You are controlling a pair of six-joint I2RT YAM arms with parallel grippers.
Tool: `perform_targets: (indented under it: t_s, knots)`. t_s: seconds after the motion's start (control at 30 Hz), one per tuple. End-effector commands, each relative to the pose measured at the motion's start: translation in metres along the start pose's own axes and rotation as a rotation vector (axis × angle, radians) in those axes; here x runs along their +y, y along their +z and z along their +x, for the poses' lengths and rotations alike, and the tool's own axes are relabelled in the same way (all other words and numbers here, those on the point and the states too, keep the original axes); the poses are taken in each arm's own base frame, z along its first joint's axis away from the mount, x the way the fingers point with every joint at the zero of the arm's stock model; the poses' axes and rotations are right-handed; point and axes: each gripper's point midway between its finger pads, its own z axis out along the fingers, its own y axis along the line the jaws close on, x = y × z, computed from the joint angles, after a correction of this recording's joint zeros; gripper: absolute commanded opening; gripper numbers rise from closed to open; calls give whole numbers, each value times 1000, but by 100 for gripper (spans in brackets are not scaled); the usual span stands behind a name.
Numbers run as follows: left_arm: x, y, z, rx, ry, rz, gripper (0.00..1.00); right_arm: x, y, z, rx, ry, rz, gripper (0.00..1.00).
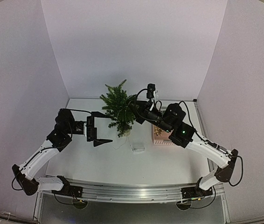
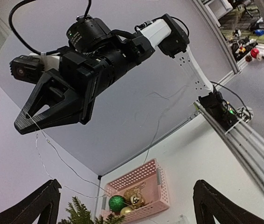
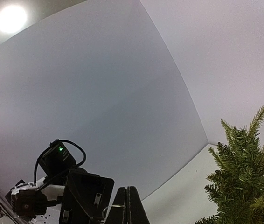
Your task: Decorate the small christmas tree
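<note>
The small christmas tree point(image 1: 119, 111) stands at the back middle of the table, dark green and bushy; its tip shows in the left wrist view point(image 2: 79, 213) and its side in the right wrist view point(image 3: 244, 182). My right gripper point(image 1: 135, 108) is right beside the tree's right side, raised, and shut on a thin wire point(image 2: 57, 151) that trails down from its tip point(image 2: 25, 122). The same wire point(image 3: 115, 206) loops at the closed fingers point(image 3: 128, 207). My left gripper point(image 1: 108, 127) hovers left of the tree, open wide with nothing in it point(image 2: 127, 210).
A pink perforated basket point(image 1: 162, 136) sits right of the tree, under the right arm; it holds a green glitter ball point(image 2: 117, 203) and gold ornaments point(image 2: 134, 198). A small clear box point(image 1: 137, 148) lies in front of the tree. White walls enclose the table.
</note>
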Motion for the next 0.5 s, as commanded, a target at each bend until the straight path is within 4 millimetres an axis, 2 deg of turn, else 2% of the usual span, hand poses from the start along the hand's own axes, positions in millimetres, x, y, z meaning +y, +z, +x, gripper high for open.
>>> perform_targets:
  t_s: [0.0, 0.13, 0.27, 0.37, 0.47]
  knots:
    - [-6, 10, -6, -53, 167, 57, 100, 2, 4, -14, -78, 22, 2, 0]
    - [-20, 24, 0, -90, 290, 78, 98, 4, 6, -13, -79, 32, -12, 0]
    - [-16, 33, 4, -112, 473, 38, 90, 6, 6, -12, -74, 45, -26, 0]
    - [-14, 36, 3, -120, 564, 14, 80, 7, 6, -10, -70, 48, -27, 0]
    - [-14, 37, 2, -124, 574, 12, 66, 6, 7, -9, -67, 49, -26, 0]
